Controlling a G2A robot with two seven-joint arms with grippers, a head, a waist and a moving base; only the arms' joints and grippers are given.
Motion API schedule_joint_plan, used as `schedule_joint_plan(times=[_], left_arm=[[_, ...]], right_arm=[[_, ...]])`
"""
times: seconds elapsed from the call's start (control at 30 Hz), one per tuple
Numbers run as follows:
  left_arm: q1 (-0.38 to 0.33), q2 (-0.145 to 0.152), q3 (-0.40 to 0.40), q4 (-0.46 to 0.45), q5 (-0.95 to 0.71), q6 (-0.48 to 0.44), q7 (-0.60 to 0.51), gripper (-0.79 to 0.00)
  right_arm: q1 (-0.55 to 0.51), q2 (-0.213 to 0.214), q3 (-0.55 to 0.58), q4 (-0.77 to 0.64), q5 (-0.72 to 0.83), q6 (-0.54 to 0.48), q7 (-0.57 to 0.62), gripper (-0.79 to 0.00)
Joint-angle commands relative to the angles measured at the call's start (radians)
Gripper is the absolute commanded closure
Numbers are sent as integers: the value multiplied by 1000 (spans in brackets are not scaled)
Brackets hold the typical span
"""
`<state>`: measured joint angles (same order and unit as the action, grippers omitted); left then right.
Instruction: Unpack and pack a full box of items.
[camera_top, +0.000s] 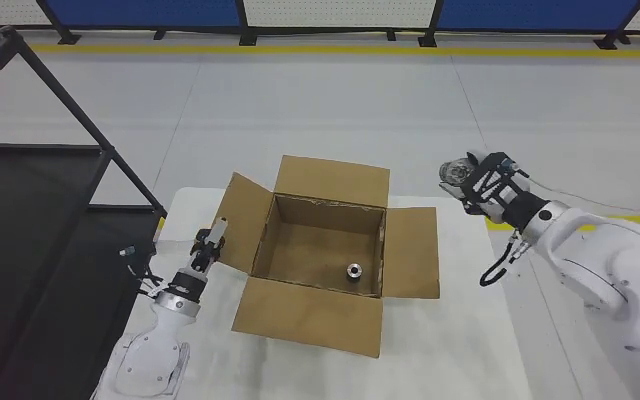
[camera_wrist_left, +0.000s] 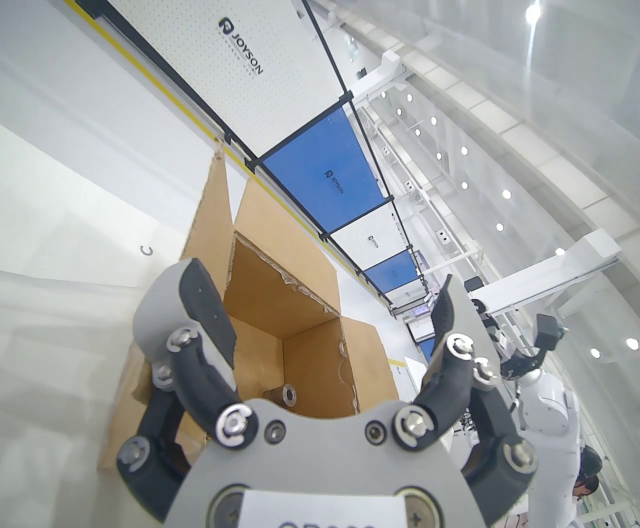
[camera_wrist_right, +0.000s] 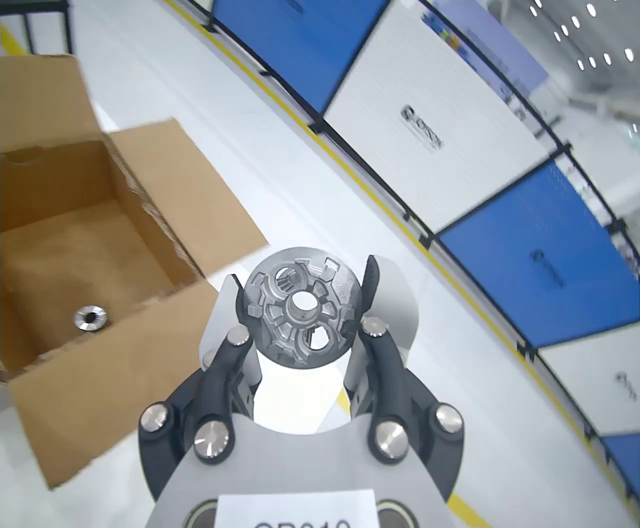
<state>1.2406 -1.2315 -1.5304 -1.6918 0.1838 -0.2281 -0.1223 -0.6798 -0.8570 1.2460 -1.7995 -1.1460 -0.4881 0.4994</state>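
Right hand (camera_wrist_right: 303, 282) was pinching a grey metal disc (camera_wrist_right: 301, 307) across its rim, one finger on each side, the disc's ribbed face turned toward the wrist camera. The disc was up in the air, off the right flap of the open cardboard box (camera_top: 310, 315) and outside the opening. From the top view it seemed to sit near the tabletop's (camera_top: 460, 340) far right corner, possibly past the edge.

Risks noted:
- The grip was two narrow contacts on a round, hard rim. Judged likely to pivot or slip under a quick swing. A drop there could miss the tabletop altogether.
- The right flap lay spread outward between disc and opening. A low pass could catch it and drag the box.
- One small metal bushing (camera_top: 353, 269) stood on the box floor near the right wall. A disc released from height could strike it or bounce.
- Left hand (camera_top: 210, 243) was spread and empty, just beside the left flap. Any sideways drift might nudge the box.

Could not tell whether the disc was going in or out.
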Motion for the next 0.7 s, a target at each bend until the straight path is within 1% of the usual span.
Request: schedule_joint_plan(times=[0.0, 0.1, 0.17, 0.27, 0.37, 0.5, 0.6, 0.67], left_arm=[[23, 2, -32, -12, -12, -11, 17, -785], [58, 5, -84, -29, -37, -26, 40, -785], [82, 7, -116, -38, -56, -36, 52, -785], [111, 8, -150, -45, -83, -53, 62, -785], [124, 8, -163, -45, -100, -67, 59, -785], [126, 8, -165, -42, -109, -76, 54, -785], [124, 7, -165, -41, -113, -82, 53, -785], [122, 7, -162, -43, -113, -81, 50, -785]], right_arm=[[114, -26, -135, 29, 15, -55, 16, 0], [278, -79, -325, 127, 47, -126, 41, 0], [375, -125, -444, 217, 84, -154, 43, 0], [501, -206, -612, 362, 132, -178, 46, 0], [590, -299, -750, 521, 184, -190, 30, 0], [652, -422, -891, 738, 227, -216, 43, 0], [665, -506, -956, 889, 249, -236, 32, 0], [663, -555, -981, 977, 258, -248, -1, 0]])
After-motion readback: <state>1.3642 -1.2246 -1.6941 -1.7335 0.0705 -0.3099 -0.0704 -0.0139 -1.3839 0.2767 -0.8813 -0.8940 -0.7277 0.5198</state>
